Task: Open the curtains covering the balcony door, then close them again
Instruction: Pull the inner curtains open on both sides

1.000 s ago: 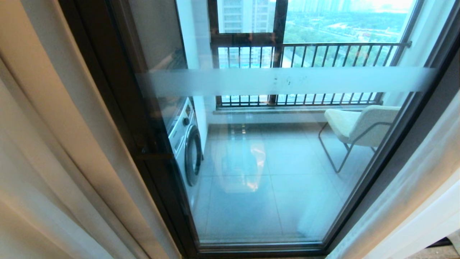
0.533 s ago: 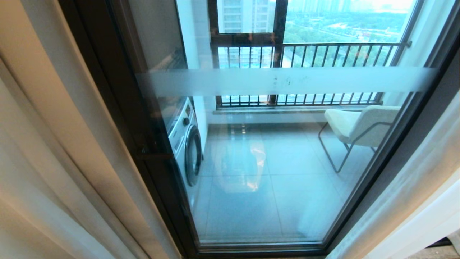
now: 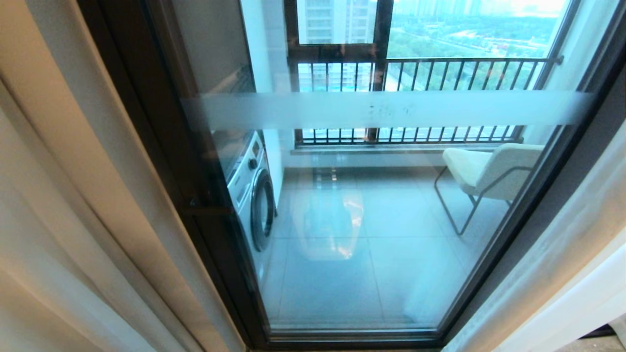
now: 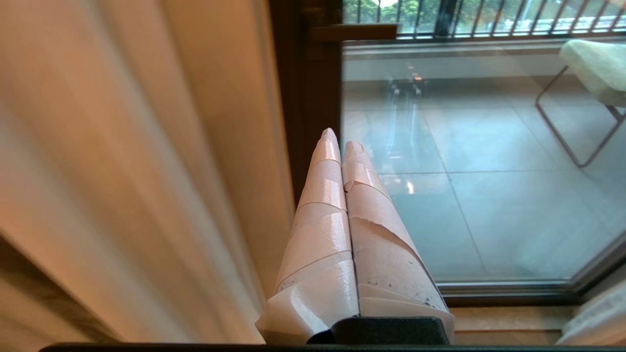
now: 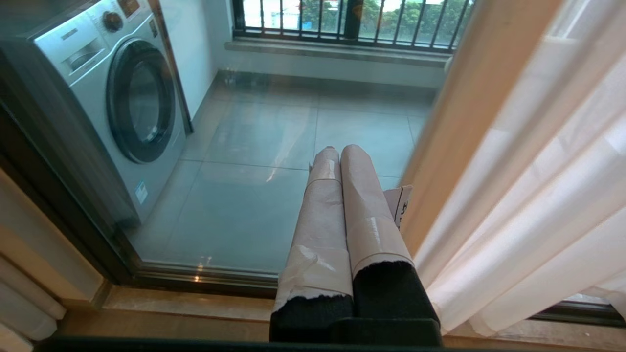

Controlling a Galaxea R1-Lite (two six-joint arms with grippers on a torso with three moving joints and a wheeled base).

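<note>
The balcony door [image 3: 391,110] fills the head view: glass with a frosted white band in a dark frame [image 3: 146,122]. The glass stands uncovered. The curtains hang gathered at both sides, one panel on the left [image 3: 58,220] and a sheer white one on the right [image 3: 562,264]. Neither arm appears in the head view. My left gripper [image 4: 341,142] is shut and empty, with its taped fingers beside the left fabric [image 4: 122,171] and in front of the door frame. Also shut and empty, my right gripper [image 5: 341,149] points at the glass beside the sheer white folds [image 5: 538,195].
Behind the glass are a washing machine [image 3: 254,195] on the left, a pale chair [image 3: 489,171] on the right and a black-barred railing window [image 3: 415,73]. A beige drape [image 5: 469,107] hangs beside the right sheer panel. A stone threshold [image 5: 186,308] runs along the door's foot.
The whole head view has shifted very slightly, so the camera moved a touch. The curtains and the door stand as before.
</note>
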